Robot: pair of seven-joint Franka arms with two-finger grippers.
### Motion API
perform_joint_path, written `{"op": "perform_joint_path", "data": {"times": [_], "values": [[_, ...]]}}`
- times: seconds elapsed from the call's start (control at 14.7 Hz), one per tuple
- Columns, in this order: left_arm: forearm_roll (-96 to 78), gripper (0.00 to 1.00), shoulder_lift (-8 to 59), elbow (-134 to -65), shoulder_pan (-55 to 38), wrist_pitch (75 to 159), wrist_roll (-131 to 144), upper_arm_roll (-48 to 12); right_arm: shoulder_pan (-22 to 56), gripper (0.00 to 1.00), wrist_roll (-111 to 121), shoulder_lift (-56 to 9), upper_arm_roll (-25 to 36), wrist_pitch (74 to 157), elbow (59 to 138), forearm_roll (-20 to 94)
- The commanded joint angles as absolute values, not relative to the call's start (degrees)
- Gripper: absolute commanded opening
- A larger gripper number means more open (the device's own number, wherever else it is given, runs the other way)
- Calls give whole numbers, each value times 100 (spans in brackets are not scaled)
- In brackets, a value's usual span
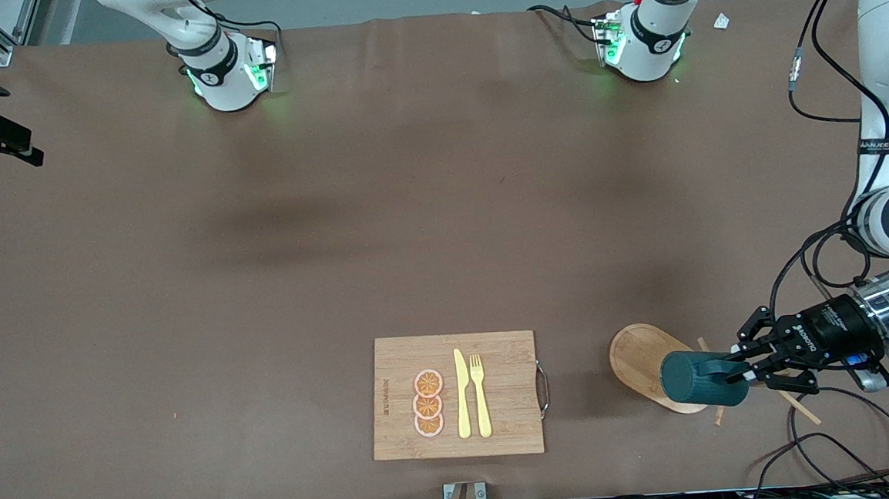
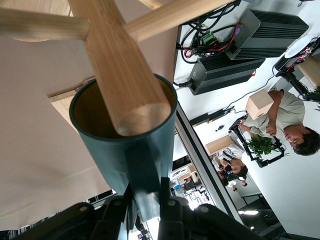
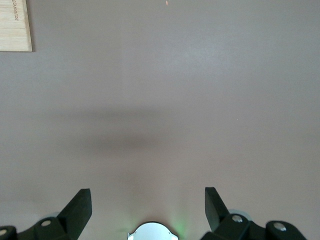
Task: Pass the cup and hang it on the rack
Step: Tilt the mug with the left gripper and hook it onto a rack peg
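The dark teal cup (image 1: 701, 379) is tipped on its side over the rack's oval wooden base (image 1: 638, 361), which stands near the front camera toward the left arm's end. My left gripper (image 1: 747, 368) is shut on the cup's handle. In the left wrist view the cup (image 2: 112, 150) shows its tan inside, and the rack's post (image 2: 117, 65) with its pegs (image 2: 40, 25) overlaps the cup's mouth; I cannot tell whether they touch. My left gripper (image 2: 145, 199) pinches the handle there. My right gripper (image 3: 148, 202) is open and empty above bare table; it is at the left edge of the front view.
A bamboo cutting board (image 1: 497, 346) with orange slices (image 1: 428, 403), a yellow knife (image 1: 462, 393) and a fork (image 1: 480, 394) lies near the front edge; its corner shows in the right wrist view (image 3: 15, 25). Black cables (image 1: 827, 442) trail by the rack.
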State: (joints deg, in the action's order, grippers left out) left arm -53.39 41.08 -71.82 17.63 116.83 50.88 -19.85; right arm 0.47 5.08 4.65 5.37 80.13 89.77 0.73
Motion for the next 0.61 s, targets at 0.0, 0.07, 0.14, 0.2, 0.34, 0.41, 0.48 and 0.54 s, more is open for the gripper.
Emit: {"op": "perform_joint_path", "data": {"times": [0.0,0.07,0.14,0.2,0.34,0.41,0.48,0.54], "values": [[-5476,1,4175,-7093,1854,11628,4896,-2004,62,100,545,624,536,8033,9141,-18],[-5476,1,4201,-7110,1872,11628,4843,-2004,62,100,545,624,536,8033,9141,-18],[-5476,2,4201,-7110,1872,11619,4834,-2004,62,100,545,624,536,8033,9141,-9],[-5476,2,4201,-7110,1872,11619,4834,-2004,62,100,545,624,536,8033,9141,-9],[-5467,3,4210,-7110,1872,11619,4755,-2004,62,100,545,624,536,8033,9141,-9],[-5467,3,4219,-7110,1872,11628,4720,-1995,62,100,545,624,527,8033,9141,-9],[-5467,3,4245,-7110,1872,11619,4676,-2004,62,100,545,624,536,8033,9141,-9],[-5467,3,4245,-7119,1907,11619,4624,-1995,62,100,545,615,536,8033,9141,-9]]}}
